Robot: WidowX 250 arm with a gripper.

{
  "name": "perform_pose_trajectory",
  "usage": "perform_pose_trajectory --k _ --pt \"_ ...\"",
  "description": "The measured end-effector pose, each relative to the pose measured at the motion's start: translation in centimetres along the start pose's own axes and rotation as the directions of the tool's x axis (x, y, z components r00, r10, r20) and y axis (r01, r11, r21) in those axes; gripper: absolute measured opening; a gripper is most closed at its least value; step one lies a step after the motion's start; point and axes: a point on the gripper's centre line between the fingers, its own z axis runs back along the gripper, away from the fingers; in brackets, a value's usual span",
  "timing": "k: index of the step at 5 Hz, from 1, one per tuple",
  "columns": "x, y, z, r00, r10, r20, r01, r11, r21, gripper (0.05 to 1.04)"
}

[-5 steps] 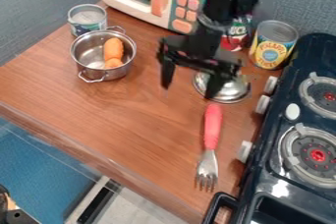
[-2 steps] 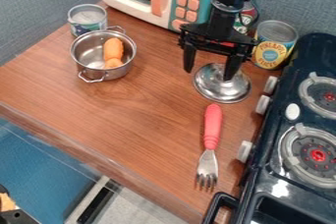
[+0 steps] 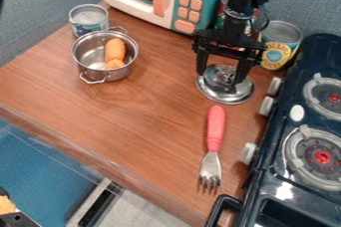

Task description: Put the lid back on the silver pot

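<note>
1. While the fingers [image 3: 201, 64] of the black gripper [image 3: 221, 78] stand spread with a gap between them, grasping nothing, their tips hang down at the silver lid [image 3: 226, 95]; whether they touch it, I cannot tell.
2. Under and between those fingertips, the lid lies on the wooden counter [image 3: 140, 116], off the pot.
3. Just below the fingers in the view is the fork [image 3: 215, 126], its red handle end near the lid and its tines toward the lower edge.
4. Right of the fingers and slightly above their tips, the pineapple can [image 3: 277, 51] stands beside the black toy stove [image 3: 279, 188].
5. Well apart from the fingers, on their left, sits the silver pot [image 3: 103, 75], uncovered, with an orange piece of toy food [image 3: 114, 51] inside.
6. Behind that pot, farther from the fingers, is another can [image 3: 88, 24].
7. Beyond the fingers, up and to their left, stands the toy microwave [image 3: 163, 17].
</note>
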Motion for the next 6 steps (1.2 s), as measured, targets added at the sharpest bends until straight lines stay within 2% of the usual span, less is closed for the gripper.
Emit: perform_pose_trajectory --k 1,3,4,5,6 --pt "0.3 -0.5 -0.3 1.0 -0.013 0.013 0.013 1.0 -0.026 0.955" --pt "0.1 -0.8 -0.7 1.0 -0.01 0.025 0.01 0.999 -0.032 0.383" --pt "-0.5 -0.7 -0.6 0.999 0.021 0.027 -0.02 0.999 -0.031 0.283" --pt "-1.1 -0.3 -0.2 0.999 0.036 0.022 -0.036 0.999 -0.034 0.283" --pt "-0.7 1.4 2.5 0.991 0.122 0.053 -0.118 0.99 -0.074 0.283"
